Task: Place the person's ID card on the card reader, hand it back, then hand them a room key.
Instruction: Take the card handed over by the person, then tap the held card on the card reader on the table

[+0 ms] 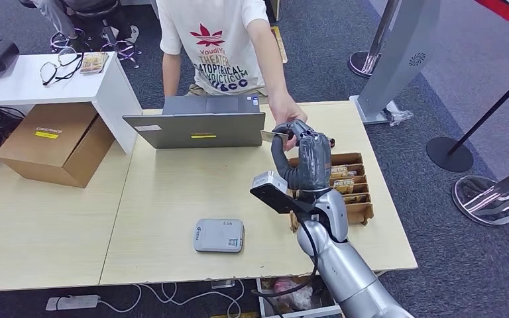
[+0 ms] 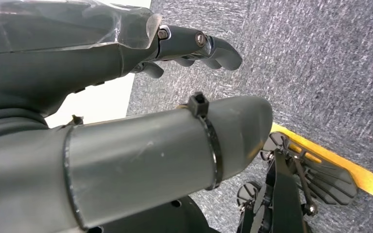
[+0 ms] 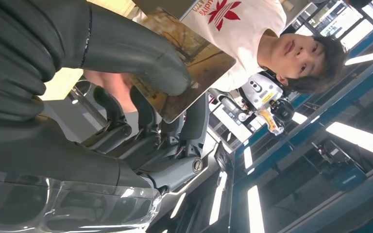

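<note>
One card (image 1: 273,136) is pinched in the right hand (image 1: 303,156) and meets the person's hand (image 1: 285,110) above the table (image 1: 166,199), well apart from the reader (image 1: 219,235), so I judge a handover is underway, while the left hand (image 2: 194,46) hangs with open, empty fingers.

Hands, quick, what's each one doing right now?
Left hand: fingers open, holding nothing, hanging over the carpet.
Right hand: raised, pinching a card that the person's hand also touches.
</note>
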Controlling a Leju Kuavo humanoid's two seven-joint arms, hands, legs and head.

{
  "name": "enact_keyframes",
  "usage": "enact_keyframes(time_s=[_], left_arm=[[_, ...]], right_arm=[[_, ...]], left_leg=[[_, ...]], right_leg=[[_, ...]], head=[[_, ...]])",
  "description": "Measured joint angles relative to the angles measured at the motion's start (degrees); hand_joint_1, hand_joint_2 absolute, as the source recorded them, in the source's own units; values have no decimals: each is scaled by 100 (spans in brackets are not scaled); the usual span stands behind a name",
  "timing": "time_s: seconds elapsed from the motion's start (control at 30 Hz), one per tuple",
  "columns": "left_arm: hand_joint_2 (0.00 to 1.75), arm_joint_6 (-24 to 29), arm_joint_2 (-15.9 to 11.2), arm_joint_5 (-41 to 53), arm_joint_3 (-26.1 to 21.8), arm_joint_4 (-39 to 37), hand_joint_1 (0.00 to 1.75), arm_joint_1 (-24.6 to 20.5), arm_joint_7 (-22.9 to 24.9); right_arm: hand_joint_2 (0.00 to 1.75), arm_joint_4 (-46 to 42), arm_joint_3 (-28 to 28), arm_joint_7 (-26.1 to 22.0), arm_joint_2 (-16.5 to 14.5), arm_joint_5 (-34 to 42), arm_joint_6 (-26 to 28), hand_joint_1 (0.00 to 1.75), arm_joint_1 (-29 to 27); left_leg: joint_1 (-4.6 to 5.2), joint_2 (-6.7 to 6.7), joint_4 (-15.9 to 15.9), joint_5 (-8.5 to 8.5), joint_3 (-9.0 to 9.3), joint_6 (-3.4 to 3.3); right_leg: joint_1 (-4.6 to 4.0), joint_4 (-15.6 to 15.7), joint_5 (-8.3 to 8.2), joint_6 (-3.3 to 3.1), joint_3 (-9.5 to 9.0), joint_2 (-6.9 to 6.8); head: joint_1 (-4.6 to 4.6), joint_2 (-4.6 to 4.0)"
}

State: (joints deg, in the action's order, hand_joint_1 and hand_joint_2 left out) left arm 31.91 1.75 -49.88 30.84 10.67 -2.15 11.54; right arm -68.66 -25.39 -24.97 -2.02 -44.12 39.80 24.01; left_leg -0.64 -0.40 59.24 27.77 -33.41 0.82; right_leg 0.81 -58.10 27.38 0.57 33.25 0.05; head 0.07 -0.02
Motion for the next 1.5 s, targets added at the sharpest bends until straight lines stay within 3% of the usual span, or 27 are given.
enact_keyframes(time_s=[0.37,0.5,0.83,1.1,1.3,1.5], left_arm=[[0,-6,-2,15,7,0,0,2,-70],[0,-2,-2,10,8,0,0,1,-76],[0,-2,-2,-42,9,0,0,1,-139],[0,-5,-2,-45,10,0,0,1,-142],[0,-42,-7,-45,17,0,0,-2,-142],[0,-77,-11,-48,27,0,0,-7,-147]], right_arm=[[175,-14,61,1,1,-22,20,175,-75],[175,-21,39,71,12,400,-27,175,-80],[175,-421,-291,384,203,2711,-1563,175,-162],[175,-614,-418,443,317,3062,-1874,175,-209],[175,-593,-630,647,391,3954,-2826,175,-209],[175,-197,-1059,770,399,4222,-3225,175,-166]], left_leg=[[0,1,0,0,1,0],[0,1,0,0,1,0],[0,1,0,0,1,0],[0,1,0,0,0,0],[0,1,0,0,0,0],[-1,1,0,0,-1,0]], right_leg=[[0,0,0,0,1,1],[0,0,0,0,1,1],[0,0,0,0,2,1],[0,0,0,0,2,1],[0,0,0,0,2,1],[-2,0,0,0,1,1]], head=[[0,0],[0,0],[1,0],[0,0],[1,0],[0,0]])
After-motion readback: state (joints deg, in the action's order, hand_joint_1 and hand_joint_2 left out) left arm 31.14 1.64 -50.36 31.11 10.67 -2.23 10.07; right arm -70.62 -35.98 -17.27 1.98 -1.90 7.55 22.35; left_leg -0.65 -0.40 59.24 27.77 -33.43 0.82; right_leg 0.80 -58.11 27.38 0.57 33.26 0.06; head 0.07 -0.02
